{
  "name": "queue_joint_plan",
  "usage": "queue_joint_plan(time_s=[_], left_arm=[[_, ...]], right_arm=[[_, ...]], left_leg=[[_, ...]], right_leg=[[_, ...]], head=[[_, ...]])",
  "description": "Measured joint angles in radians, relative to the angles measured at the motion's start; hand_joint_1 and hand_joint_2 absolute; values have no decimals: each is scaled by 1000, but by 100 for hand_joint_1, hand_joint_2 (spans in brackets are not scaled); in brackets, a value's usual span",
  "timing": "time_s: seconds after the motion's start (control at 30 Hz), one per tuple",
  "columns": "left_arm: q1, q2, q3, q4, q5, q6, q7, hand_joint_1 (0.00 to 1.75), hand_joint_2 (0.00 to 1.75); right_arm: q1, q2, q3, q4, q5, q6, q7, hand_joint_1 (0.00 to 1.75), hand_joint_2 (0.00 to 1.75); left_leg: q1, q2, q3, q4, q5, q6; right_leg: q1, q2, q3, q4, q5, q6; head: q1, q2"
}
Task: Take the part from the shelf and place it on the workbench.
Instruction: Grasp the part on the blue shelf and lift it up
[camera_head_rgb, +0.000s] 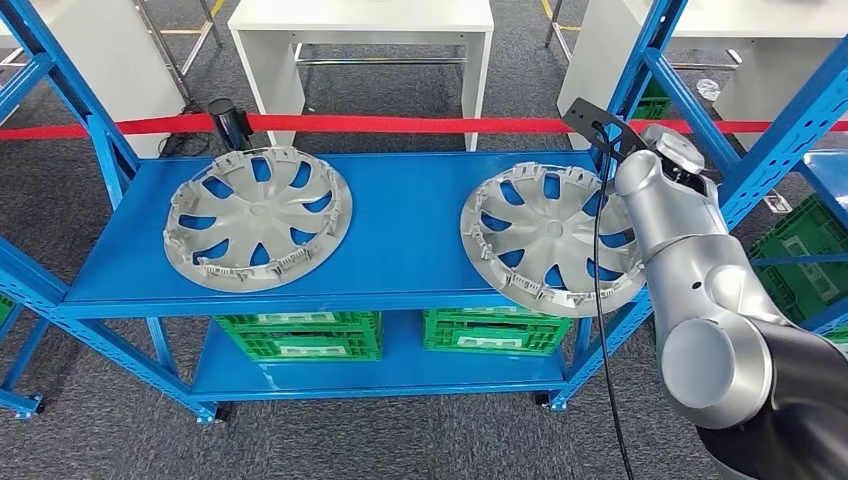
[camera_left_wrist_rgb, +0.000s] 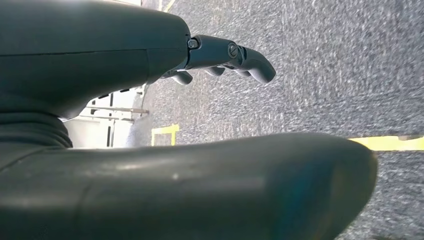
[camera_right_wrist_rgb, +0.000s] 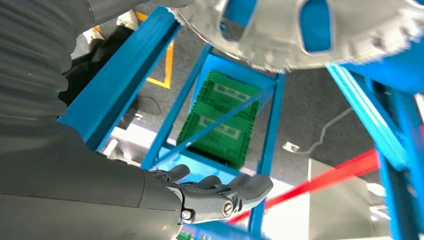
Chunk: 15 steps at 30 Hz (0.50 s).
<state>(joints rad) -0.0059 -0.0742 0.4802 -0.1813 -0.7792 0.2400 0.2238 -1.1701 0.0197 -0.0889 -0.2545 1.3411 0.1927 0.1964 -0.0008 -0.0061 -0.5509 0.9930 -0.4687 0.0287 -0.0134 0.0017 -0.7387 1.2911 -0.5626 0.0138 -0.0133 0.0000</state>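
Crates: green plastic crates sit side by side on the lower level, another off to the right.
Barrier: red belt runs behind, from a black post.
Tables: white tables beyond.
Floor: grey carpet.

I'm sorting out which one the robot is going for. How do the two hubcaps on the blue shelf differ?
The left hubcap lies wholly on the shelf, while the right hubcap juts out over its front edge. The left one has no arm near it; the right one sits beside the robot's right arm. Both are silver, with the same spoke pattern, and look alike in size.
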Motion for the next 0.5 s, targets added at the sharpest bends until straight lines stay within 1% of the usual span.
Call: queue_joint_plan(time_s=[0.03, 0.07, 0.1, 0.13, 0.17, 0.2, 0.23, 0.27, 0.3, 0.33, 0.37, 0.43, 0.47, 0.5], left_arm=[[0, 0, 0, 0, -1, -2, 1, 0, 0], [0, 0, 0, 0, -4, -4, 1, 0, 0], [0, 0, -1, 0, -6, -5, 1, 0, 0], [-1, 0, -1, 0, -8, -6, 1, 0, 0], [-2, 1, -1, 0, -10, -6, 2, 0, 0], [-2, 2, -1, -1, -11, -6, 3, 0, 0], [-3, 2, -1, -1, -13, -6, 6, 0, 0], [-3, 3, -1, -1, -15, -6, 10, 0, 0], [-3, 3, -1, -1, -16, -6, 14, 0, 0], [-3, 3, -1, -2, -17, -6, 18, 0, 0], [-4, 3, -1, -2, -17, -6, 22, 0, 0], [-6, 2, -1, -2, -17, -7, 30, 0, 0], [-6, 2, -1, -2, -17, -8, 33, 0, 0], [-5, 2, -1, -2, -17, -9, 35, 0, 0]], right_arm=[[4, -1, 0, 0, -1, 0, -2, 0, 175], [6, -1, 0, 0, -1, 0, -3, 0, 175], [6, -1, 0, 0, -2, -1, -4, 0, 175], [6, -1, 0, 0, -2, -1, -4, 0, 175], [7, -1, 0, 0, -2, -1, -4, 0, 175], [7, -1, 0, 0, -2, -1, -4, 0, 175], [9, -1, 0, 0, -3, -1, -4, 0, 175], [11, 0, 0, 0, -3, -1, -4, 0, 175], [12, 2, 0, 0, -4, 0, -4, 0, 175], [13, 4, 0, 0, -5, 0, -4, 0, 175], [14, 7, 0, 0, -4, 1, -4, 0, 175], [16, 11, 0, 0, -2, 3, -3, 0, 175], [19, 12, 0, 0, -1, 4, -2, 0, 175], [22, 13, 0, 0, -1, 5, -2, 0, 175]], left_leg=[[1, 0, -2, 5, -2, -2], [1, 0, -4, 10, -4, -6], [1, 0, -6, 16, -8, -11], [1, 0, -9, 20, -11, -18], [1, -1, -11, 24, -13, -24], [0, -1, -13, 25, -14, -31], [0, -2, -14, 25, -14, -38], [0, -2, -17, 27, -15, -44], [1, -1, -21, 33, -21, -51], [1, 0, -32, 55, -39, -57], [3, 0, -53, 100, -68, -62], [6, 1, -109, 232, -135, -70], [7, 1, -132, 287, -153, -72], [8, 1, -138, 307, -150, -74]], right_leg=[[-2, 0, 15, -28, 24, 0], [-3, -1, 49, -90, 59, 0], [-4, -1, 87, -158, 80, -2], [-2, 0, 116, -211, 98, -6], [0, 1, 133, -245, 102, -10], [3, 2, 135, -253, 97, -16], [4, 3, 132, -253, 100, -22], [2, 3, 131, -258, 100, -29], [0, 3, 130, -260, 102, -36], [-2, 2, 129, -263, 106, -42], [-4, 0, 128, -266, 109, -47], [-3, -4, 124, -266, 111, -52], [-3, -6, 122, -265, 111, -52], [-4, -7, 121, -264, 112, -53]], head=[[0, 0], [0, 0], [0, 0], [0, 0], [0, 0], [0, 0], [0, 0], [-1, 0], [-1, 0], [-2, 0], [-2, 0], [-3, 0], [-3, 0], [-3, 0]])
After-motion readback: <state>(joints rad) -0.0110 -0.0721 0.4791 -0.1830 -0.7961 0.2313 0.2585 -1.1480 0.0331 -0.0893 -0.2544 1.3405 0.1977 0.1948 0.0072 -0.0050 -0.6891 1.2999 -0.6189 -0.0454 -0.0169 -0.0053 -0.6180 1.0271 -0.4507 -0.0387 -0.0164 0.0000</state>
